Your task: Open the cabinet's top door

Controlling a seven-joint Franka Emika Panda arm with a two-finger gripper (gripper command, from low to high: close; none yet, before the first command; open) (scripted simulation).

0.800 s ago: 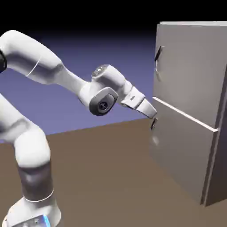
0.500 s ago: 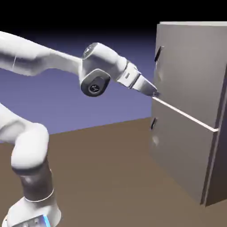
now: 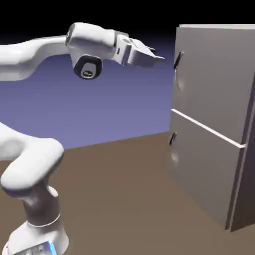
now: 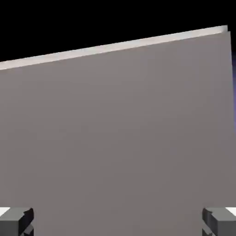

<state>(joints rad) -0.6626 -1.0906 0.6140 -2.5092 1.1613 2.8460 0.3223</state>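
The tall grey cabinet [image 3: 214,124] stands at the exterior view's right, both doors closed flat. Its top door [image 3: 211,74] carries a small dark vertical handle [image 3: 177,61] near its left edge. My gripper [image 3: 158,57] hovers just left of that handle, at about its height, pointing at the door and not touching it. In the hand view the fingertips [image 4: 16,220] sit far apart at the bottom corners, so the gripper is open and empty. Plain grey top door [image 4: 120,138] fills the hand view; the handle is hidden there.
Below the pale seam [image 3: 206,128] is the lower door [image 3: 199,174] with its own dark handle [image 3: 172,138]. The cabinet rests on a brown floor [image 3: 114,199]. My arm's base [image 3: 37,234] rises at the lower left.
My gripper has risen from the level of the seam and lower handle up to the height of the top door's handle. The hand now points nearly level at the door. Cabinet unchanged.
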